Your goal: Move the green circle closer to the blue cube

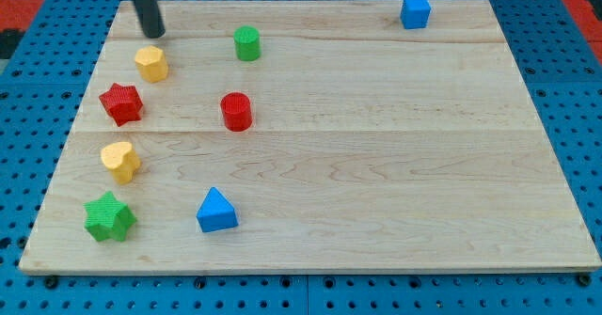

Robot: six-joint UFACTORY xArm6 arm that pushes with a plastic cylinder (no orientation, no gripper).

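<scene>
The green circle (247, 43) stands near the top of the wooden board, left of centre. The blue cube (415, 11) sits at the board's top edge, far to the view's right of the green circle. My tip (153, 33) is at the top left of the board, to the view's left of the green circle and just above the yellow hexagon block (151, 63). It touches no block.
A red star (121, 103), a red cylinder (236, 111), a yellow heart (121, 161), a green star (110, 217) and a blue triangle (217, 211) lie on the board's left half. The wooden board (395, 165) rests on a blue pegboard.
</scene>
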